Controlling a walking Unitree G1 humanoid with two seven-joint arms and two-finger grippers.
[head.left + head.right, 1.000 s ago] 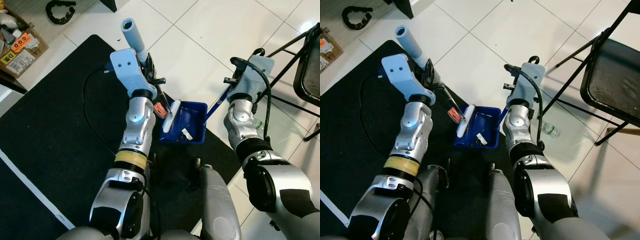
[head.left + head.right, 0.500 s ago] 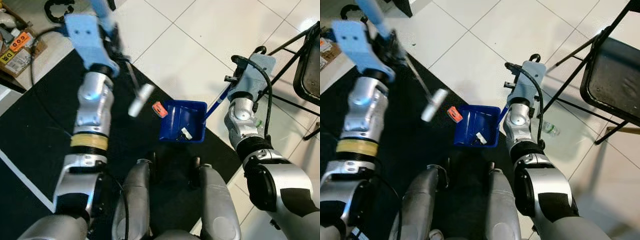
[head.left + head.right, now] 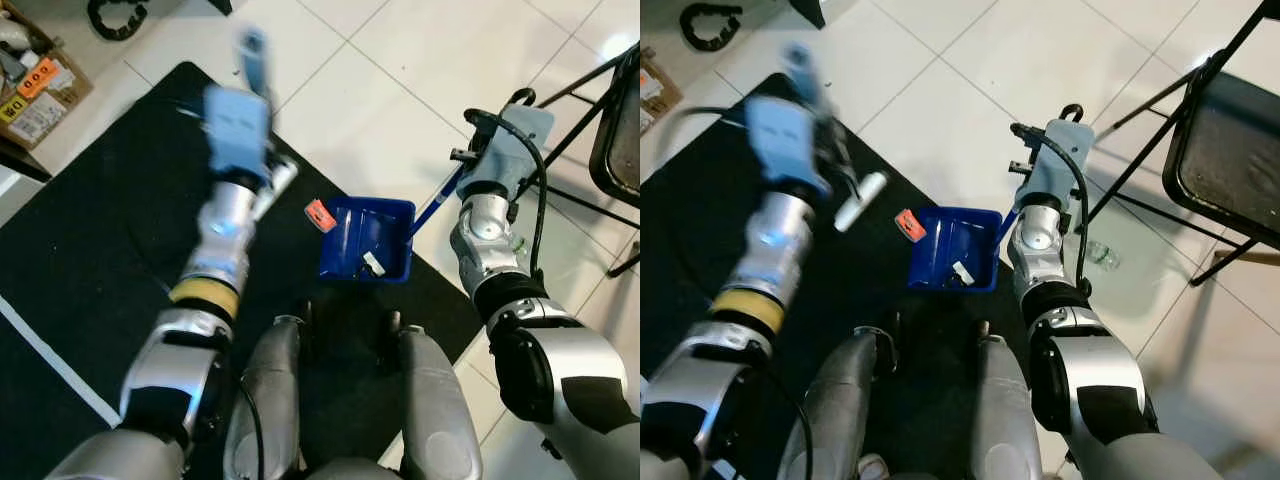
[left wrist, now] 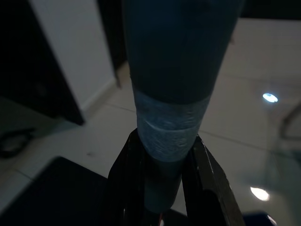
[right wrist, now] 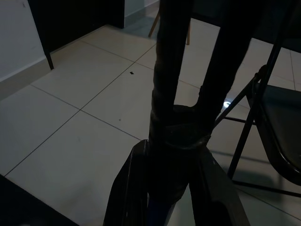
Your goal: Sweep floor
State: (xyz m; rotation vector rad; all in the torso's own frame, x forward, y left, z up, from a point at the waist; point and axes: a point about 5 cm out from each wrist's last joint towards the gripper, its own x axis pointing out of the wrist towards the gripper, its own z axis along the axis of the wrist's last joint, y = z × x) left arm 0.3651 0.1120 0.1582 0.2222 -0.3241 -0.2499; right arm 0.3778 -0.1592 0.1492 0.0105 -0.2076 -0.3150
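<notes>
A blue dustpan (image 3: 352, 238) lies at the black mat's edge with a white scrap (image 3: 373, 264) inside it. Just outside its left rim lies an orange scrap (image 3: 319, 215). My left gripper (image 4: 164, 143) is shut on the grey-blue handle (image 3: 253, 50) of a hand brush. The brush's white head (image 3: 281, 179) hovers over the mat, left of the dustpan, and the arm is blurred. My right gripper (image 5: 172, 146) is shut on the dustpan's blue rod handle (image 3: 438, 204), to the right of the pan.
A black mat (image 3: 90, 230) covers the floor at left, with white tiles (image 3: 400, 90) beyond. A black folding chair (image 3: 1220, 150) stands at right, and a plastic bottle (image 3: 1101, 258) lies near its legs. A cardboard box (image 3: 35, 85) sits far left. My own legs (image 3: 430, 410) are below.
My left arm swung the brush up and away from the dustpan, then back toward it. The orange scrap stays beside the pan's left rim. The right arm and dustpan held still.
</notes>
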